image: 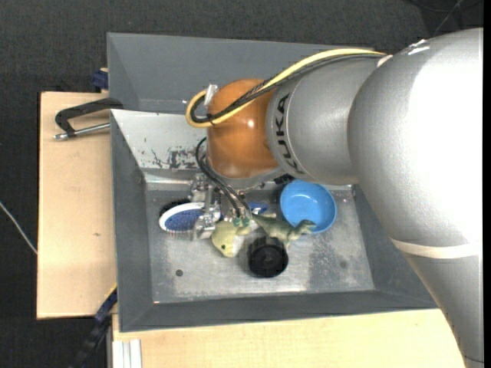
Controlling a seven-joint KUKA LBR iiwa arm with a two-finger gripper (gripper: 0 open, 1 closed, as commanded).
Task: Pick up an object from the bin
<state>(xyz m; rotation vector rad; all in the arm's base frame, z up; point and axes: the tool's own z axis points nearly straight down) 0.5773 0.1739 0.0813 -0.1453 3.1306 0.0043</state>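
1. Looked down into a grey bin on pale wooden boards.
2. Found the gripper low at mid-floor, between a blue brush and a yellow toy, close to both.
3. Could not tell whether open or closed.
4. Judged the grasp step in hand.
5. Needed next: a firm close on one item, then a lift clear of black disc and blue bowl.

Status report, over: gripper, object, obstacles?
Gripper low in bin centre, beside pale yellow-green toy. Blue oval brush, black round piece and blue bowl close.
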